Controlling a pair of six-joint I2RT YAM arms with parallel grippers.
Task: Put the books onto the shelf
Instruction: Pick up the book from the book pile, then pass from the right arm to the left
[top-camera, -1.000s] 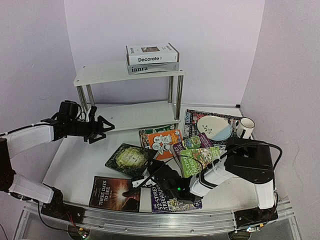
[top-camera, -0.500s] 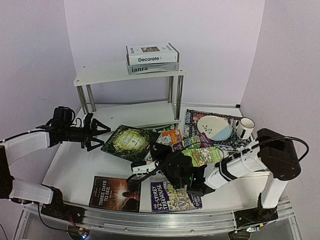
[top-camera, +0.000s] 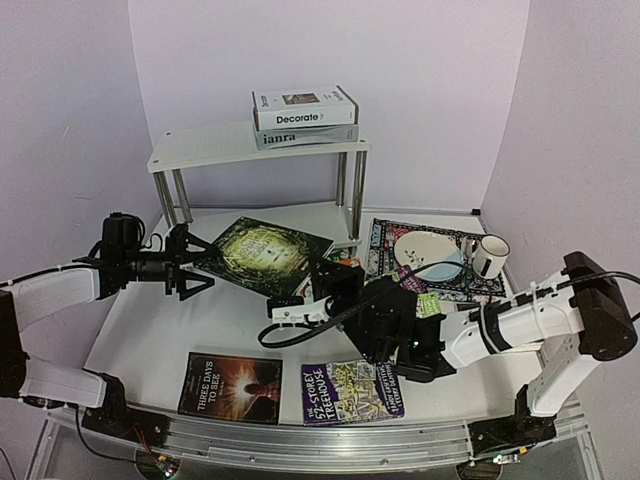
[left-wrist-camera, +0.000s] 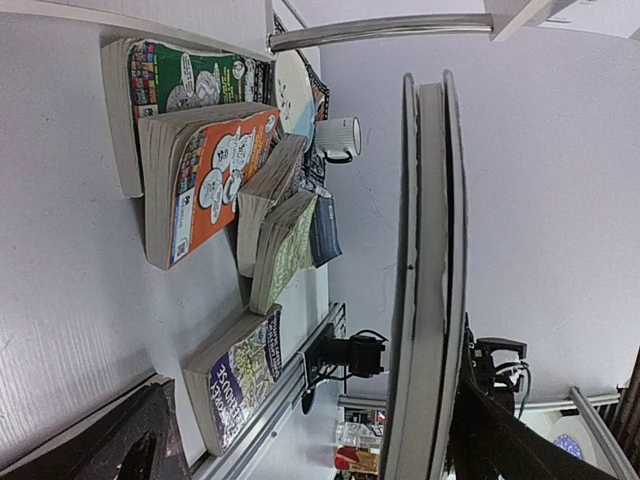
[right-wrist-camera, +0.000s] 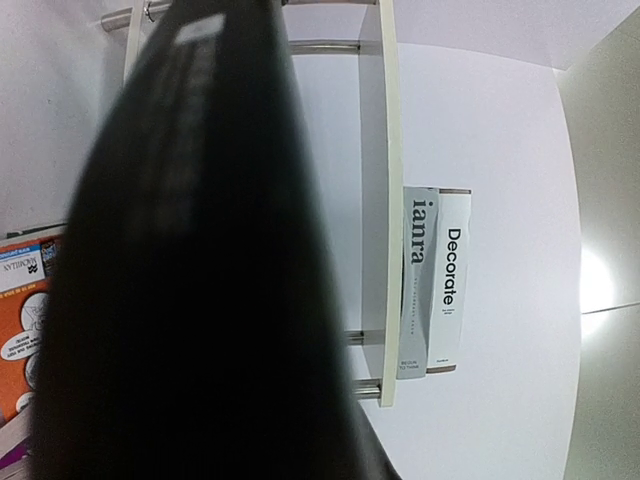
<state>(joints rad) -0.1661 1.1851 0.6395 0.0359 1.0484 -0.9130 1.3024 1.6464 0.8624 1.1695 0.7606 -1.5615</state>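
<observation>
The right claw (top-camera: 303, 298) is clamped on the near edge of the green book (top-camera: 262, 250), which is raised just in front of the shelf (top-camera: 200, 150). The left claw (top-camera: 205, 265) gapes wide around the book's left corner. It should probably close squarely on the cover before the right claw lets go.

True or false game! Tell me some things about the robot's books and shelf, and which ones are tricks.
1. The Decorate book lies on the ianra book, on top of the shelf. True.
2. The mug stands on the shelf. False: it stands beside the plate.
3. The left gripper is open. True.
4. The Three Days to See book is on the shelf. False: it lies on the table.
</observation>
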